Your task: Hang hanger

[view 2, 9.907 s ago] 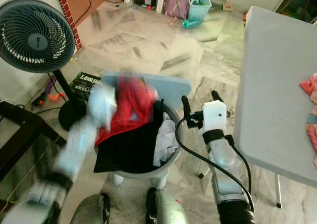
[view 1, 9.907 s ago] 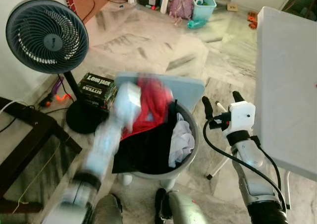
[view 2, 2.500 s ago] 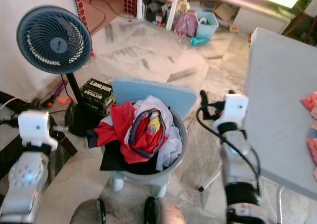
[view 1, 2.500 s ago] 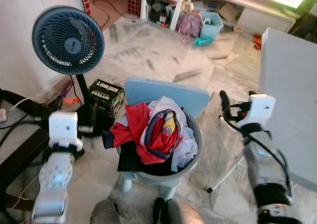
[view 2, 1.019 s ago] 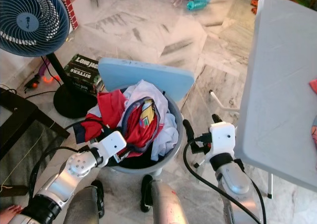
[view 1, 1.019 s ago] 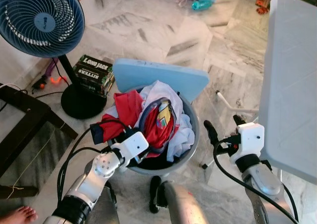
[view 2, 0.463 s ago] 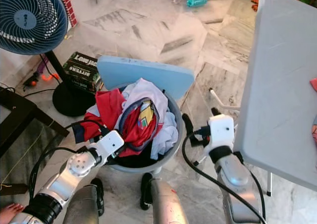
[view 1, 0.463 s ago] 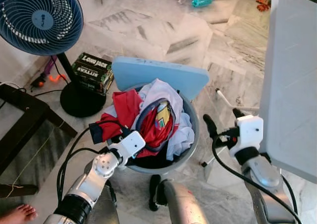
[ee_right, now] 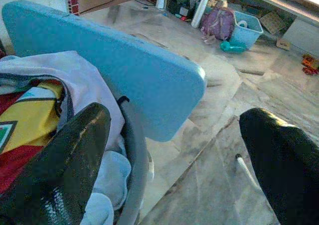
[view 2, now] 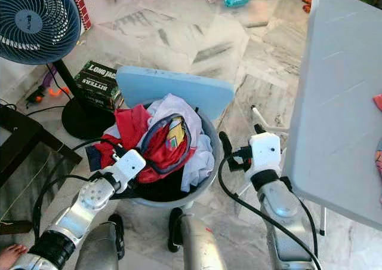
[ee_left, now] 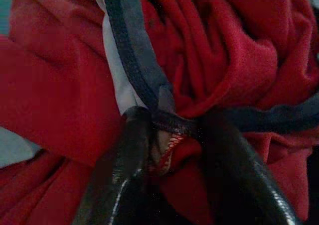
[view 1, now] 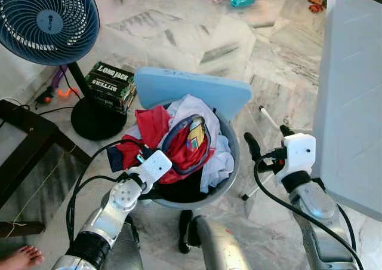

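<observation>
Left gripper (ee_left: 172, 130) fingers apparently pinch red garment (ee_left: 224, 56) hem.

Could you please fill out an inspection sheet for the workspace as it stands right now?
Surface: marble floor; grey folding table on the robot's right.
Job's things: no hanger seen; grey laundry basket heaped with clothes, red garment uppermost.
Clutter: stacked boxes, blue board behind the basket.
Grippers: left gripper closed on the red garment's dark trim; right gripper open beside the basket.
Cables: black cables along both arms.
Surroundings: standing fan, a person's bare foot.
</observation>
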You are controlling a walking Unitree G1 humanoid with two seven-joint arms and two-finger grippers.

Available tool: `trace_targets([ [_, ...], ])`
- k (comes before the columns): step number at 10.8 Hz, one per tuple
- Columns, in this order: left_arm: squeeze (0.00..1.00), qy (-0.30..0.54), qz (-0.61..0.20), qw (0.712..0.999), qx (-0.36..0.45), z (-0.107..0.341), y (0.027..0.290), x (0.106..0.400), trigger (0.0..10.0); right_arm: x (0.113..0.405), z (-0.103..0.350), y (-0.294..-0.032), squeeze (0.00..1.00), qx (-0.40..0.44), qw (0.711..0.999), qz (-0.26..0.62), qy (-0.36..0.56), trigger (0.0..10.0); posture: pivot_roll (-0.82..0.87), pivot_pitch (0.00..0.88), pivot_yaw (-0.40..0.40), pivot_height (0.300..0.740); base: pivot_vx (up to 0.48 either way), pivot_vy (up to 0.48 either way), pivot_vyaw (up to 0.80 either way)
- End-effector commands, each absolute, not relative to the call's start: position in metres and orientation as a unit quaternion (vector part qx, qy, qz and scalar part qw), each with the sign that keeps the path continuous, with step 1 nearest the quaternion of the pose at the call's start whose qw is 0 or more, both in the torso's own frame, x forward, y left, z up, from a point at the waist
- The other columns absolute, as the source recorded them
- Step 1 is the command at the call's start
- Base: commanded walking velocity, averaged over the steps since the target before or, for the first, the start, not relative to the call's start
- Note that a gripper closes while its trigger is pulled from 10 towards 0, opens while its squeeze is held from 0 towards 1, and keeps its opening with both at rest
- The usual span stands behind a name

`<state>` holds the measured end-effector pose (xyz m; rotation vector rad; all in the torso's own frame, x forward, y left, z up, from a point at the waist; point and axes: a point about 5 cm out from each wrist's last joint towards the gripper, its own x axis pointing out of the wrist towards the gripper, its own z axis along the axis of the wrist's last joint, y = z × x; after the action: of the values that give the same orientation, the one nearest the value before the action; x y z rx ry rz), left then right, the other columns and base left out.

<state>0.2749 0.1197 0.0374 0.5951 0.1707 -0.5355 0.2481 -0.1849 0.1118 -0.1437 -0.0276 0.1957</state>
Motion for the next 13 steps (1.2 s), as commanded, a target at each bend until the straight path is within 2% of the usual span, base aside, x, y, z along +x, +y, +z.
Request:
trace_targets([
  [1, 0.00, 0.066, -0.256, 0.922, 0.283, 0.039, 0.114, 0.275, 0.0, 0.246, 0.107, -0.191, 0.00, -0.076, 0.993, 0.088, -0.005, 10.0, -0.06, 0.282, -0.171, 0.740, 0.000, 0.000, 0.00],
  [4, 0.00, -0.029, -0.216, 0.951, 0.220, 0.070, 0.104, 0.288, 0.0, 0.255, 0.113, -0.193, 0.00, -0.085, 0.993, 0.082, -0.018, 10.0, -0.06, 0.272, -0.177, 0.740, 0.000, 0.000, 0.00],
  [6, 0.00, -0.068, -0.195, 0.958, 0.199, 0.083, 0.103, 0.294, 0.0, 0.257, 0.113, -0.193, 0.00, -0.087, 0.993, 0.080, -0.022, 10.0, -0.06, 0.272, -0.177, 0.740, 0.000, 0.000, 0.00],
  [8, 0.00, -0.122, -0.176, 0.956, 0.202, 0.101, 0.100, 0.303, 0.0, 0.259, 0.114, -0.191, 0.00, -0.089, 0.992, 0.080, -0.026, 10.0, -0.06, 0.268, -0.178, 0.740, 0.000, 0.000, 0.00],
  [10, 0.00, -0.176, -0.161, 0.954, 0.181, 0.112, 0.096, 0.298, 0.0, 0.260, 0.114, -0.191, 0.00, -0.091, 0.992, 0.077, -0.029, 10.0, -0.06, 0.269, -0.175, 0.740, 0.000, 0.000, 0.00],
  [11, 0.00, -0.178, -0.165, 0.949, 0.200, 0.110, 0.094, 0.295, 0.0, 0.261, 0.114, -0.189, 0.00, -0.091, 0.992, 0.078, -0.030, 10.0, -0.06, 0.269, -0.175, 0.740, 0.000, 0.000, 0.00],
  [12, 0.00, -0.146, -0.192, 0.943, 0.228, 0.096, 0.091, 0.291, 6.3, 0.260, 0.113, -0.188, 0.00, -0.090, 0.992, 0.080, -0.030, 10.0, -0.06, 0.268, -0.175, 0.740, 0.000, 0.000, 0.00],
  [13, 0.00, -0.101, -0.194, 0.943, 0.250, 0.080, 0.095, 0.288, 10.0, 0.261, 0.113, -0.187, 0.00, -0.090, 0.992, 0.081, -0.031, 10.0, -0.05, 0.270, -0.174, 0.740, 0.000, 0.000, 0.00],
])
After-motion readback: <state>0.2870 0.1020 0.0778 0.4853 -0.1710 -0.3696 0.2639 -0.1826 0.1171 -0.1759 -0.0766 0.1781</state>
